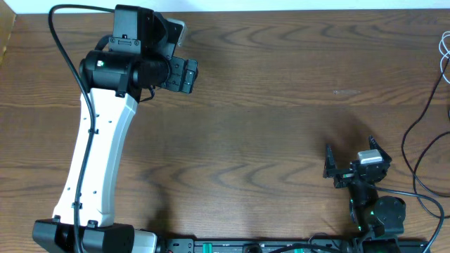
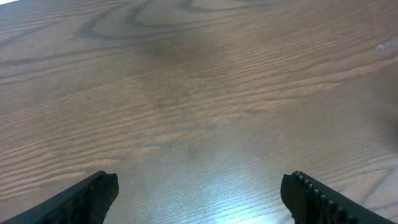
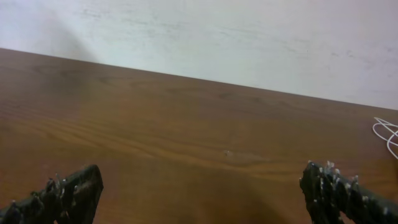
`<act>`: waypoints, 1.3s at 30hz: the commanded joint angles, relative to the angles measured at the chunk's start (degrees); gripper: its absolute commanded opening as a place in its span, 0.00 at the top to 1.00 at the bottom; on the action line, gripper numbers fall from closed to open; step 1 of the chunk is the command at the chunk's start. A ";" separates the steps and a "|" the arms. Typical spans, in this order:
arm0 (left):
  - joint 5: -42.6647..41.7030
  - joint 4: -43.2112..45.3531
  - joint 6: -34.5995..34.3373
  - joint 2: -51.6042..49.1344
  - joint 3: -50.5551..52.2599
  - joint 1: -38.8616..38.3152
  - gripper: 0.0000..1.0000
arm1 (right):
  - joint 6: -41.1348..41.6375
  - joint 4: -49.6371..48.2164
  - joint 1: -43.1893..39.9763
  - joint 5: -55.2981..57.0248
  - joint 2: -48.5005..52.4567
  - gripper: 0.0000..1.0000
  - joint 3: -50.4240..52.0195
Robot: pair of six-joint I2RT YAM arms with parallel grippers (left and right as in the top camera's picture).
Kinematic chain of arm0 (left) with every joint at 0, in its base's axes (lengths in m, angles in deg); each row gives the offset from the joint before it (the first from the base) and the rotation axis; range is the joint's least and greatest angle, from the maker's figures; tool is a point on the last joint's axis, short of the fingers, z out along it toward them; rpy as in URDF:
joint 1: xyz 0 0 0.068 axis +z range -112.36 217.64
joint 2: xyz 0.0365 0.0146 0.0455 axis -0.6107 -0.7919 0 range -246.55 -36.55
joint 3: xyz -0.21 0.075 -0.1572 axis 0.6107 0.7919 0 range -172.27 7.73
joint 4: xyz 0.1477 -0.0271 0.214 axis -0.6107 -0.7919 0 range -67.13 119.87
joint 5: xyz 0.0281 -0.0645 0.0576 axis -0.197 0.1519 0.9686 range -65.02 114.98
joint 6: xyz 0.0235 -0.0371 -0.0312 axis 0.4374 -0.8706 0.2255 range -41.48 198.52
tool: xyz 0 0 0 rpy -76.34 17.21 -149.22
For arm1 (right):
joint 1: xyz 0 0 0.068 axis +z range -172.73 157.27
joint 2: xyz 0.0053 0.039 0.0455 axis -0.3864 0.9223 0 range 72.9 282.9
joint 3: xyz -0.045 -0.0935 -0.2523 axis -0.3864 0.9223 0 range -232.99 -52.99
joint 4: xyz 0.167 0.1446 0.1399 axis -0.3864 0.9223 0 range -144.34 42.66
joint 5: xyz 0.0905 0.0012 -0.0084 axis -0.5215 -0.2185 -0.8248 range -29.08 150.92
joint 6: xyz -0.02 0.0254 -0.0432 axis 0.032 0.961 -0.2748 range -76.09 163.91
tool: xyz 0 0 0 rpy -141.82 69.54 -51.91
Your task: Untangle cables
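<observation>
A thin white cable loops at the table's far right edge, mostly cut off by the frame. A piece of its loop shows in the right wrist view. A thin black cord curves down the right side; I cannot tell if it is the black cable or arm wiring. My left gripper is open and empty over bare wood at the back left. My right gripper is open and empty near the front right, left of the cords.
The dark wooden table ends at a white wall at the back. The left arm's white link stretches from the front left to the back. The right arm's base sits at the front edge.
</observation>
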 commanded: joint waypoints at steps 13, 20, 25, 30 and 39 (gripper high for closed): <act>4.07 -1.97 1.97 0.11 -0.11 0.09 0.10 | 0.90 0.22 0.20 -0.15 -0.31 0.01 0.09; 3.89 5.16 1.53 6.93 5.62 1.79 0.10 | 0.90 0.22 0.20 -0.15 -0.31 0.01 0.09; 2.60 19.17 1.55 16.63 19.23 3.80 0.10 | 0.87 0.24 0.20 -0.15 -0.31 0.01 0.09; -1.64 32.92 1.51 27.52 34.51 7.80 0.10 | 0.87 0.22 0.20 -0.15 -0.31 0.01 0.09; -2.86 52.19 1.11 47.36 60.15 12.26 0.10 | 0.87 0.22 0.20 -0.15 -0.31 0.01 0.09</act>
